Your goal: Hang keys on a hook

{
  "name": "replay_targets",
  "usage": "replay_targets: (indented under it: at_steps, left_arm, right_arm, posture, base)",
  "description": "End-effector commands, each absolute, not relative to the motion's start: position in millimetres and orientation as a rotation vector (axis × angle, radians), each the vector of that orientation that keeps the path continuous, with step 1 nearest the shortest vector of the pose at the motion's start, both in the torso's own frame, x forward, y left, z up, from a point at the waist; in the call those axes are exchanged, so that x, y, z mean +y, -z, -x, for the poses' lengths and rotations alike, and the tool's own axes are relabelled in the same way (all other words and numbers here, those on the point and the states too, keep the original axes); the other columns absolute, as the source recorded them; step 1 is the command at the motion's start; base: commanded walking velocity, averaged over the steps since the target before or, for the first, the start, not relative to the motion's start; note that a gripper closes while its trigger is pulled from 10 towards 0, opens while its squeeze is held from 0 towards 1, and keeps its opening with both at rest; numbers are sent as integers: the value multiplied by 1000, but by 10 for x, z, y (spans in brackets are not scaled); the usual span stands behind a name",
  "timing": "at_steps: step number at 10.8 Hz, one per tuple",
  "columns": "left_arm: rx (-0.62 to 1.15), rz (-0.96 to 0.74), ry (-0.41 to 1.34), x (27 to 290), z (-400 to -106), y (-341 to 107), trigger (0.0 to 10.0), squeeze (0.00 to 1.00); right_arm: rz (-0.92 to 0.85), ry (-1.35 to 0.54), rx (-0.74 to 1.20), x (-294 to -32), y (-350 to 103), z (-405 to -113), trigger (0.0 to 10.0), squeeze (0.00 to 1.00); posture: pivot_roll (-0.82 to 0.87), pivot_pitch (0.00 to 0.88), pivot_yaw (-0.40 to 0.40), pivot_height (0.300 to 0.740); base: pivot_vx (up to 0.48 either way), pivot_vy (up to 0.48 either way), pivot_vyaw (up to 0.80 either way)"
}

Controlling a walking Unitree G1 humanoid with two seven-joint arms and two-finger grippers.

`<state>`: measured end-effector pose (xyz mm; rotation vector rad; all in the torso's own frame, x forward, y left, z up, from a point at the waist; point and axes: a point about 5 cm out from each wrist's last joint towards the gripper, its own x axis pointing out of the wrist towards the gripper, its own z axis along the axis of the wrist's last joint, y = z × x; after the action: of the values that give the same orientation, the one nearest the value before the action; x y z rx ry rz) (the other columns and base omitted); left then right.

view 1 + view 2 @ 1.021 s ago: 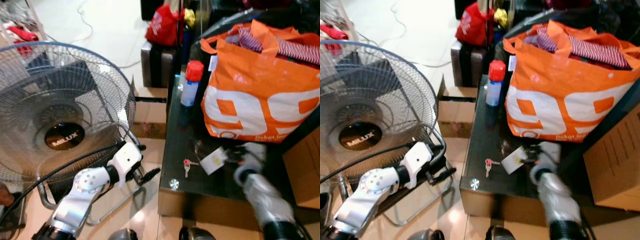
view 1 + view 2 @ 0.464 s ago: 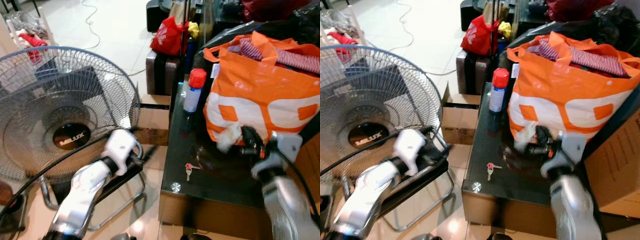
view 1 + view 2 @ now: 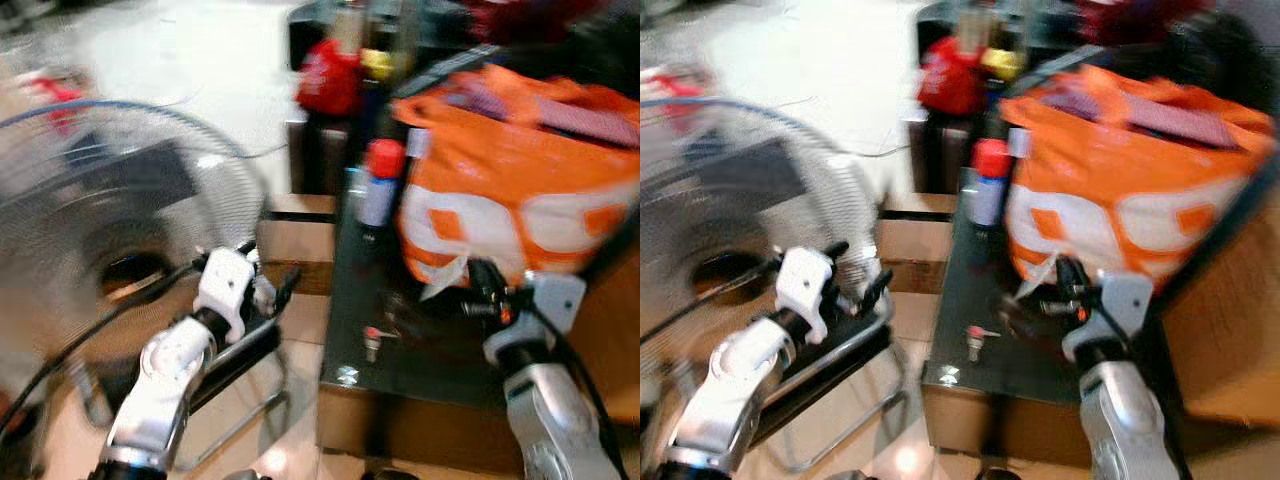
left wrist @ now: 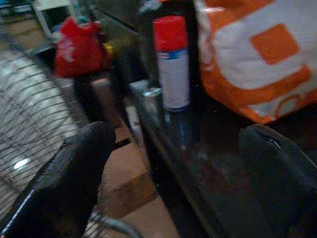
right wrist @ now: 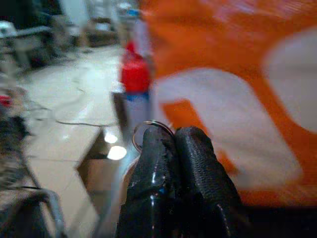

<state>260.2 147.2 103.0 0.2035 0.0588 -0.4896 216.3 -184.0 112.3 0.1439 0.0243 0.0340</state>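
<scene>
Right gripper (image 5: 173,144) is clenched on a flat whitish piece, lifted above the dark table (image 3: 440,350) by the orange bag (image 3: 510,200), left gripper (image 4: 178,163) spread wide and idle, no hook reached, so hanging remains

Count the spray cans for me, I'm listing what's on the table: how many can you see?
1: a red-capped spray can stands at the far end of the dark table, beside the orange bag. The bag may hide others behind it.
</scene>
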Motion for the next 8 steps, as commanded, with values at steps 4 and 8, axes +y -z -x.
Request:
replay_targets:
  at_steps: [4, 8]
  left_arm:
    - [68, -213, 473, 1444, -2655, -1013, 10000, 0]
    - [83, -229, 484, 1422, -2607, -975, 10000, 0]
  right_arm:
    - [-136, 25, 8, -1913, -1137, -2188, 10000, 0]
    - [-129, 40, 30, -1958, -1090, -2180, 10000, 0]
  posture:
    - [-108, 0, 10, 740]
    - [-100, 0, -13, 740]
  base:
    - [0, 0, -800]
    - [0, 0, -800]
